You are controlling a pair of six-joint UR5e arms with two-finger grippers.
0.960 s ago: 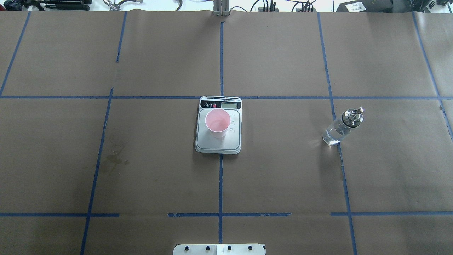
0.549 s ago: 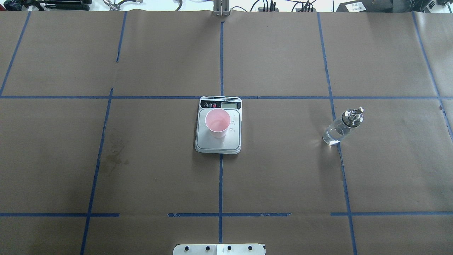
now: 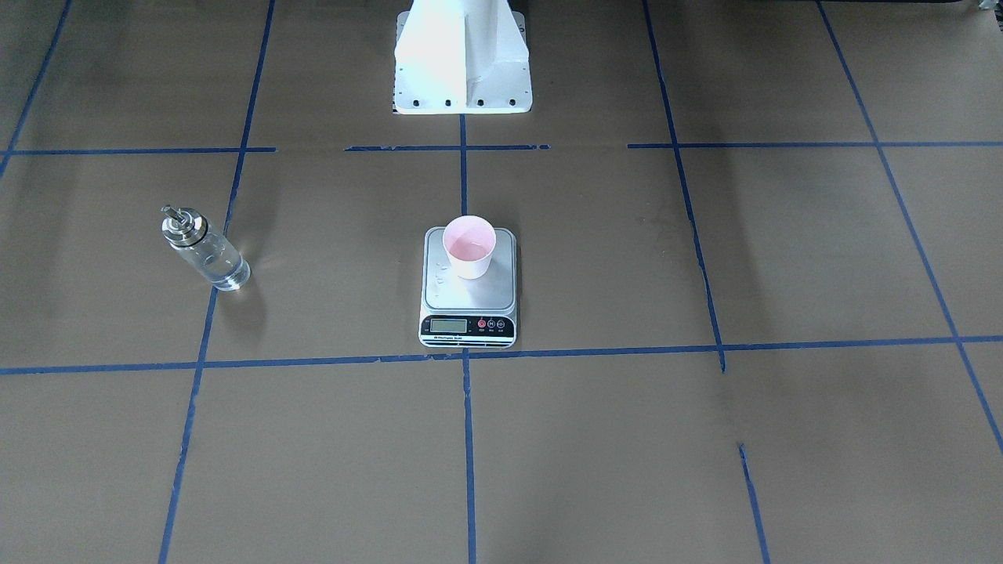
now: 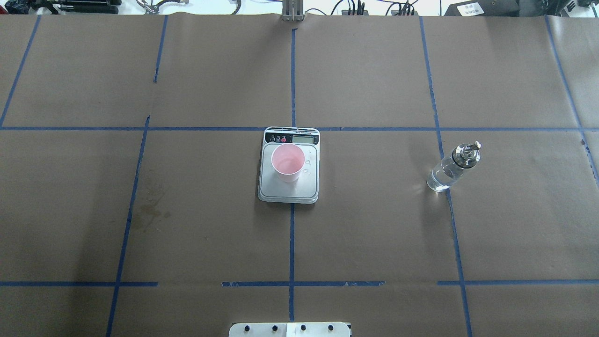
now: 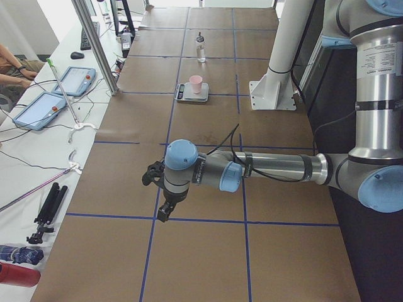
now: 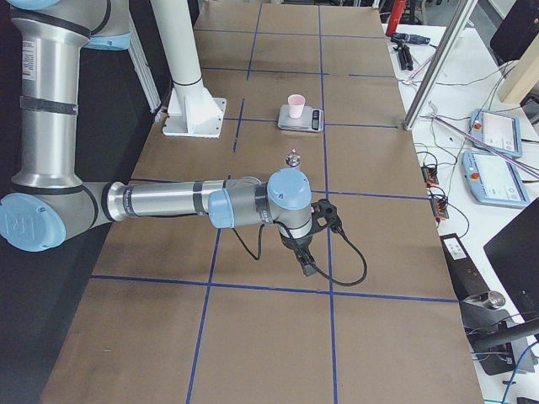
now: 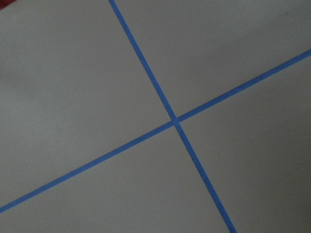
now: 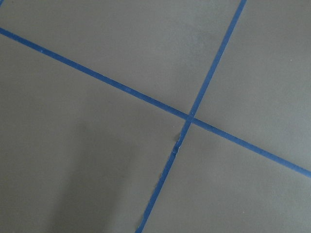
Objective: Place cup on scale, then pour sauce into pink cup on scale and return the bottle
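Cup [image 4: 287, 164] stands inside scale [image 4: 299, 189] edges; bottle [image 4: 449, 171] upright, well apart.

Surface [image 4: 210, 84]: brown paper sheet with a blue tape grid [image 4: 291, 234] across it. Darker stain [image 4: 149, 208] on the paper toward the left edge. Cables [image 4: 355, 8] bunched just past the far edge. White bench [image 5: 38, 145] runs alongside that far edge, carrying two teach pendants [image 5: 79, 80], loose wires and a folded black tripod [image 5: 49, 211]. Aluminium post [image 5: 94, 41] stands where bench meets surface. Dark monitor [image 6: 518, 252] on the same bench near the right end. Light is even, shadows soft.
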